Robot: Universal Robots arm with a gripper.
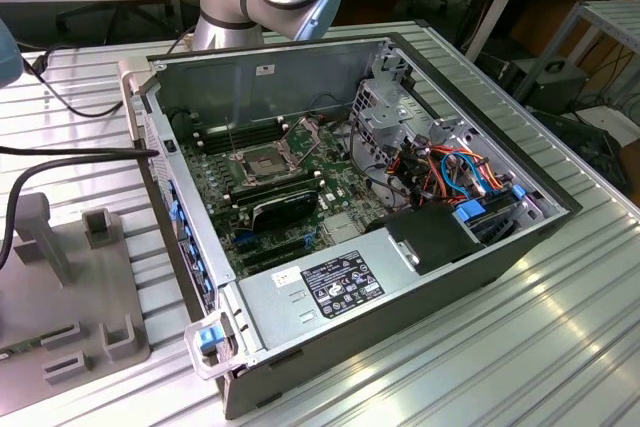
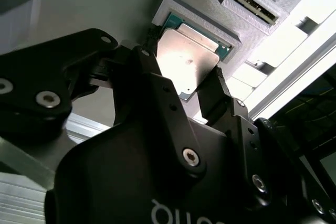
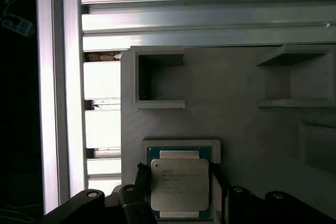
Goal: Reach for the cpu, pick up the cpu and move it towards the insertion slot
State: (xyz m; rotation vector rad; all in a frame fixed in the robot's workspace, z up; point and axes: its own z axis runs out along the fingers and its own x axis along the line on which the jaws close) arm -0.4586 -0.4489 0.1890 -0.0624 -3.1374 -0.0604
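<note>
While poised low over the grey holder (image 3: 236, 77) on the bench (image 3: 210, 22), grips the cpu (image 3: 179, 184) between the black fingers (image 3: 142, 182), clenched against two opposite edges in the first wrist view. Holds it flat, silver lid up, seated in the holder's square recess. Away from the insertion slot (image 1: 258, 160), set inside the open computer case (image 1: 450, 247) in the exterior view.

Ribbed silver table (image 1: 560, 347). On it, open computer box (image 1: 250, 77), flat grey holder plate (image 1: 100, 287) just beside, black cable (image 1: 70, 152).
</note>
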